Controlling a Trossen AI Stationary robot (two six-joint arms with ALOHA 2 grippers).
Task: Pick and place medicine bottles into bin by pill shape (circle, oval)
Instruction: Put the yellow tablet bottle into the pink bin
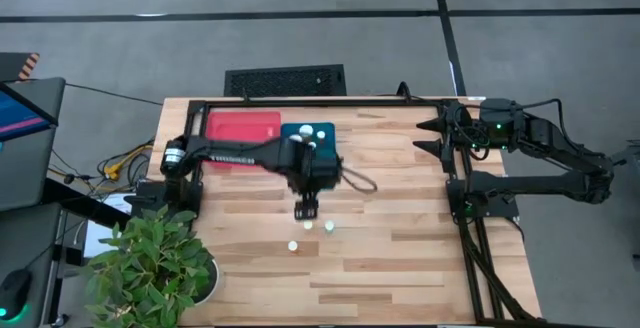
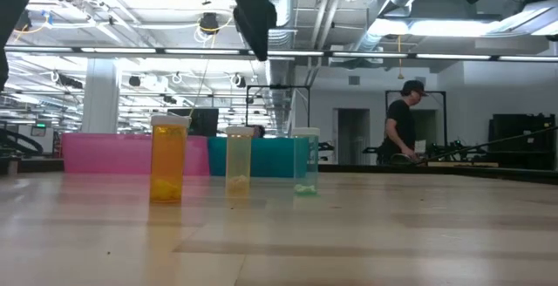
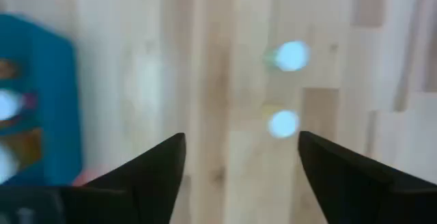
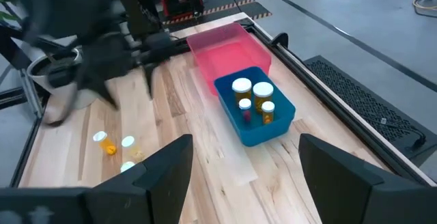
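Three small white-capped bottles stand upright on the wooden table: one point(image 1: 308, 226), one point(image 1: 329, 226) and one nearer the front point(image 1: 293, 247). In the low view they show as an orange bottle point(image 2: 168, 160), a yellowish one point(image 2: 238, 159) and a clear one point(image 2: 305, 160). My left gripper point(image 1: 306, 211) is open and empty, raised above the table just behind them; two caps point(image 3: 283, 123) point(image 3: 292, 55) show ahead of its fingers. Four more bottles point(image 4: 251, 95) stand in the teal bin point(image 1: 322, 156). My right gripper point(image 1: 428, 138) is open and empty at the table's right.
A pink bin point(image 1: 243, 128) stands left of the teal bin at the table's far side. A potted plant point(image 1: 150, 263) stands at the near left corner. A black frame rail point(image 1: 465, 218) runs along the right side. A person point(image 2: 404, 125) stands far behind the table.
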